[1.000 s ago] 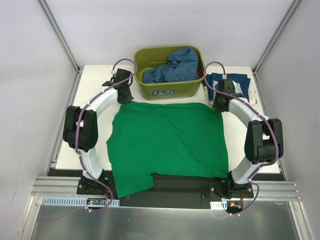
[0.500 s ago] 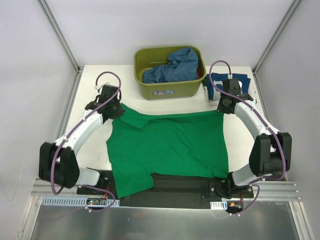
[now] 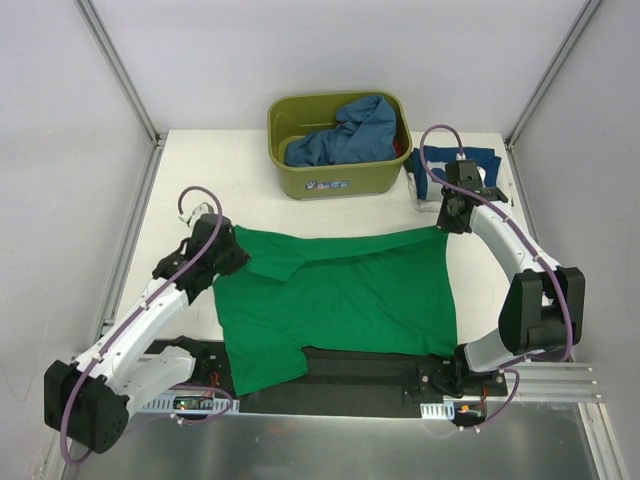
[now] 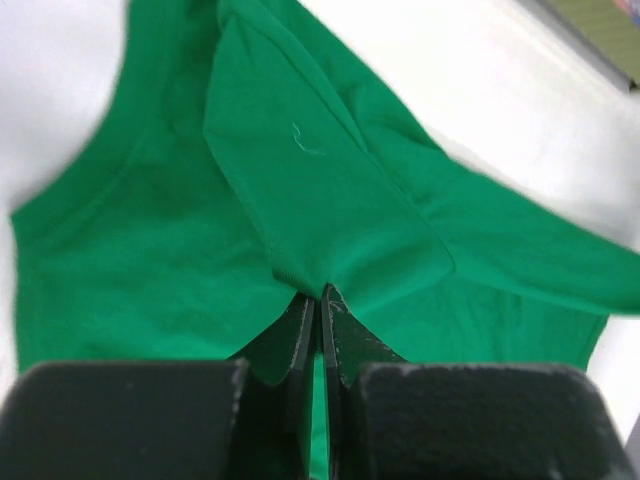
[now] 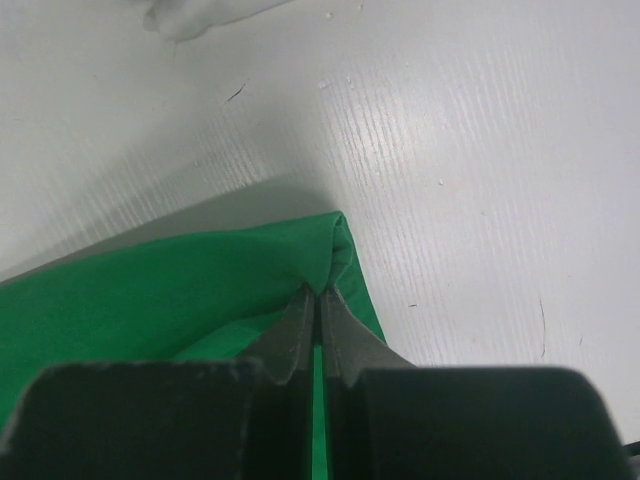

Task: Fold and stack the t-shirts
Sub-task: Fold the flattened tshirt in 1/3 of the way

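Note:
The bright green t-shirt [image 3: 340,295] lies spread on the white table, its far left part folded over toward me. My left gripper [image 3: 236,252] is shut on the shirt's far left sleeve edge; in the left wrist view [image 4: 320,292] the cloth hangs from the closed tips. My right gripper [image 3: 443,226] is shut on the shirt's far right corner, as the right wrist view [image 5: 320,292] shows. A mid-blue t-shirt [image 3: 345,130] is heaped in the olive tub. A navy printed t-shirt [image 3: 482,165] lies folded at the far right, partly behind my right arm.
The olive-green plastic tub [image 3: 340,180] stands at the far middle of the table. Grey walls and metal posts close in both sides. A black strip runs along the near edge under the shirt's hem.
My left gripper has pulled the shirt's far left edge toward me, folding it over. The right gripper has held the far right corner almost still.

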Tool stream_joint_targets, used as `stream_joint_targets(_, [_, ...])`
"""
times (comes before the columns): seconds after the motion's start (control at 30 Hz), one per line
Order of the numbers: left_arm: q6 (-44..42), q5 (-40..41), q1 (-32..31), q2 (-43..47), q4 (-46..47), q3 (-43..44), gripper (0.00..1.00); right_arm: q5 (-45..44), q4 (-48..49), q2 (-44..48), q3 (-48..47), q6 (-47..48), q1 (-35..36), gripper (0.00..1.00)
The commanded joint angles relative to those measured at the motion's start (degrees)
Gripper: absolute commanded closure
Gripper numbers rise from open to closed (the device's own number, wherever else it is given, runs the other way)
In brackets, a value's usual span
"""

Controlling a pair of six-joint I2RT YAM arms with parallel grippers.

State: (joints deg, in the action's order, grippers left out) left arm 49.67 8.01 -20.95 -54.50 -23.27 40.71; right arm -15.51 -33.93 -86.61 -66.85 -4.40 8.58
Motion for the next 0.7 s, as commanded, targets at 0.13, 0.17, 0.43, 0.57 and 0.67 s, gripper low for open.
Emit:
stream_joint_targets(0.13, [8.0,5.8,-6.4,7.7,-4.5,-4.6,1.00,-2.3,-1.7,2.8,-1.3,1.0,-0.5,0.98])
stream_joint_targets(0.17, [8.1,6.5,-6.4,7.9,-5.7,-4.8,1.00,-2.7,-1.7,2.8,-1.4,1.2,-0.5,0.98])
stream_joint_targets(0.43, [8.9,4.2,-6.4,7.4,-8.4,-7.8,1.00,-4.6,-4.9,1.8,-1.9,1.8,-0.6,0.96])
stream_joint_targets(0.57, [9.4,2.8,-6.4,7.5,-8.9,-10.6,0.96,-4.1,-6.4,1.9,0.3,0.5,-0.6,0.92])
stream_joint_targets(0.67, [9.5,2.0,-6.4,8.3,-9.5,-12.3,0.85,-4.3,-6.6,2.9,4.4,-1.0,-0.5,0.87])
